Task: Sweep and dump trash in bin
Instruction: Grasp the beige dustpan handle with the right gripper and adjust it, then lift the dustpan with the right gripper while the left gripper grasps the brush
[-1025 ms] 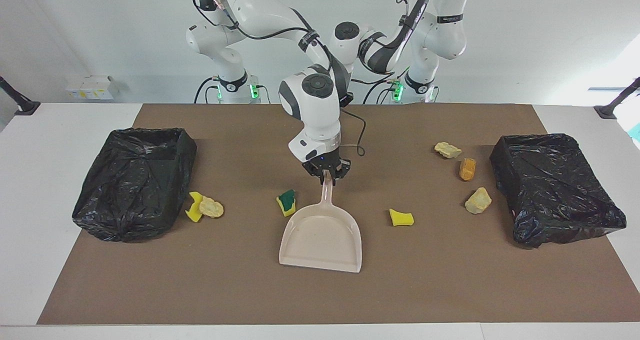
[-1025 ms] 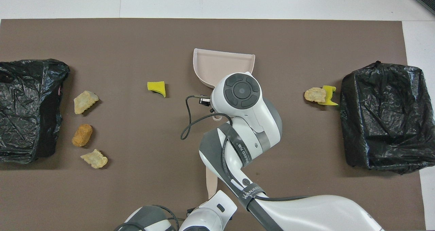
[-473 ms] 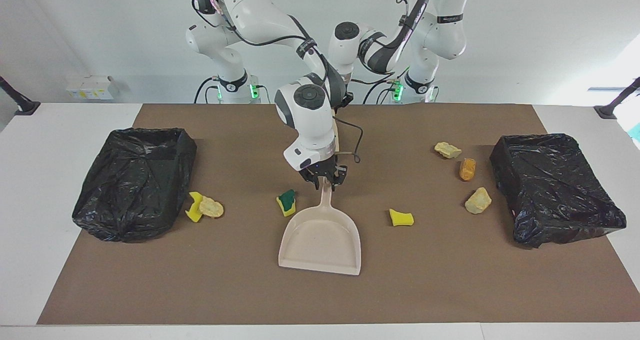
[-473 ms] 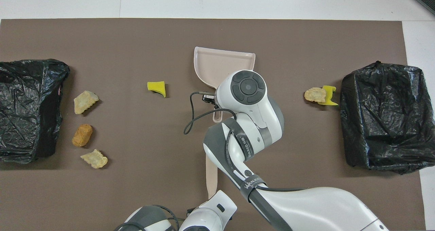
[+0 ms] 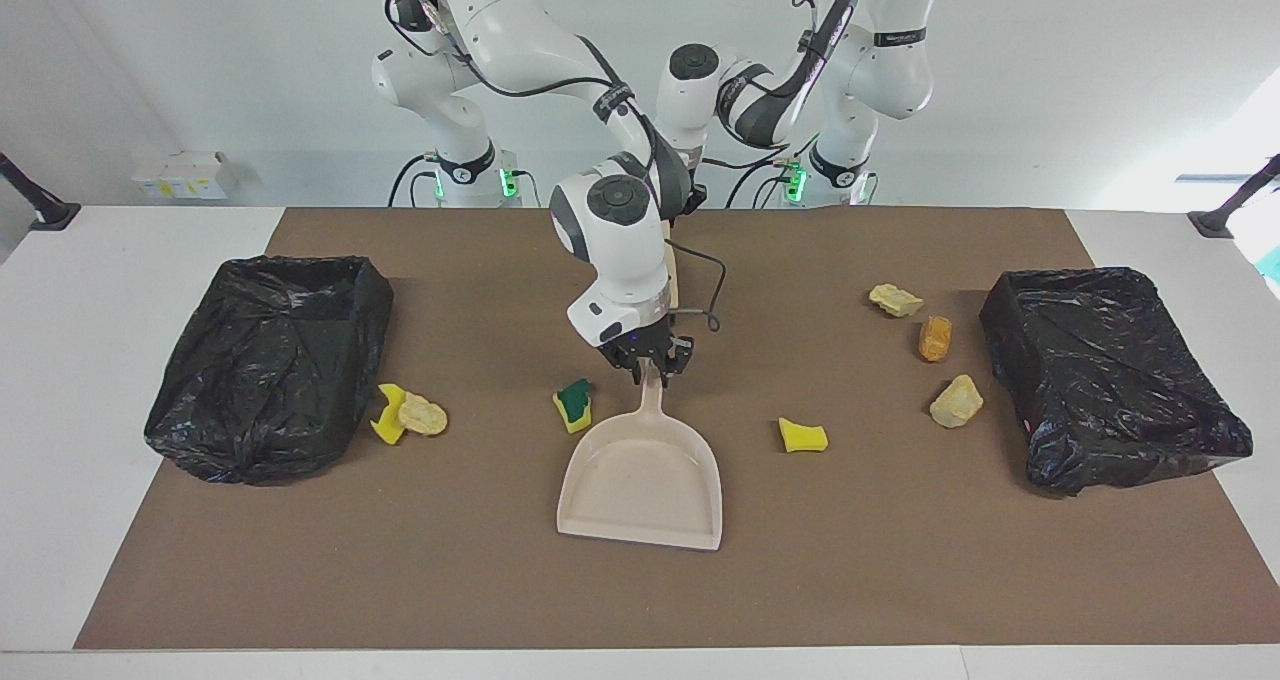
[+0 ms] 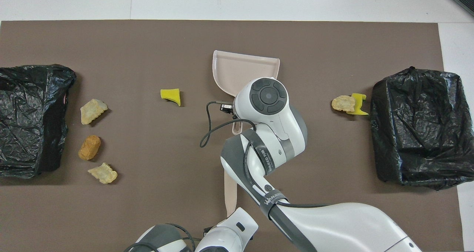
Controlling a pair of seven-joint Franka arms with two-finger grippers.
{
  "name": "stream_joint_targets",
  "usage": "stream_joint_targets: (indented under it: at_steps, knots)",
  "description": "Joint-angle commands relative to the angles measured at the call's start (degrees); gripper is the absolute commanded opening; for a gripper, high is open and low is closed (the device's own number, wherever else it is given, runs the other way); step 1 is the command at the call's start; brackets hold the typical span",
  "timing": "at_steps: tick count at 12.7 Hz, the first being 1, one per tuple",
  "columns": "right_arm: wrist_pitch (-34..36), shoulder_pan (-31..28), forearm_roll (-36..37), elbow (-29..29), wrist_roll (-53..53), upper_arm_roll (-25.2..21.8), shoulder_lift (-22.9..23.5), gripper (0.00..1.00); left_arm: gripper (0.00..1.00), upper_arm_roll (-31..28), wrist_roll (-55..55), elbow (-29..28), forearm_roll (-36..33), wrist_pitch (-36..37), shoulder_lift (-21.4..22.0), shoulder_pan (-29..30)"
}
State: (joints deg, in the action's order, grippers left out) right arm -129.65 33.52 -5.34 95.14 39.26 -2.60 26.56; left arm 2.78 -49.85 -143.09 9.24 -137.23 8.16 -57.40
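The right gripper [image 5: 650, 368] is sitting low over the middle of the brown mat [image 5: 500, 580], its fingers pinched narrowly on the middle of the handle of the beige dustpan [image 5: 643, 480]. The pan is lying flat on the mat, its wide mouth pointing away from the robots.

The left gripper [image 6: 230, 212] is waiting close to the robots' edge of the table, clamped on a beige brush that is sticking out from it over the mat.

The trash is lying scattered on the mat. A green-and-yellow sponge [image 5: 573, 404] is resting just beside the dustpan's shoulder, toward the right arm's end. A yellow sponge bit [image 5: 803, 435] is lying near the pan toward the left arm's end. A folded yellow sponge piece [image 5: 388, 412] and a tan bread chunk [image 5: 422, 416] are touching each other beside the black-lined bin [image 5: 270, 360] at the right arm's end. Three more pieces, a pale crust [image 5: 895, 300], an orange chunk [image 5: 934, 338] and a tan chunk [image 5: 956, 401], are lying next to the other black-lined bin [image 5: 1110, 375] at the left arm's end.
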Motion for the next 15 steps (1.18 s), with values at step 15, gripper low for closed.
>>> stream_joint_targets:
  at_steps: [15]
  knots:
    - [24.61, -10.84, 0.07, -1.36, -55.38, 0.23, -11.35, 0.00, 0.00, -0.23, -0.16, 9.76, -5.53, 26.23, 8.55, 28.30]
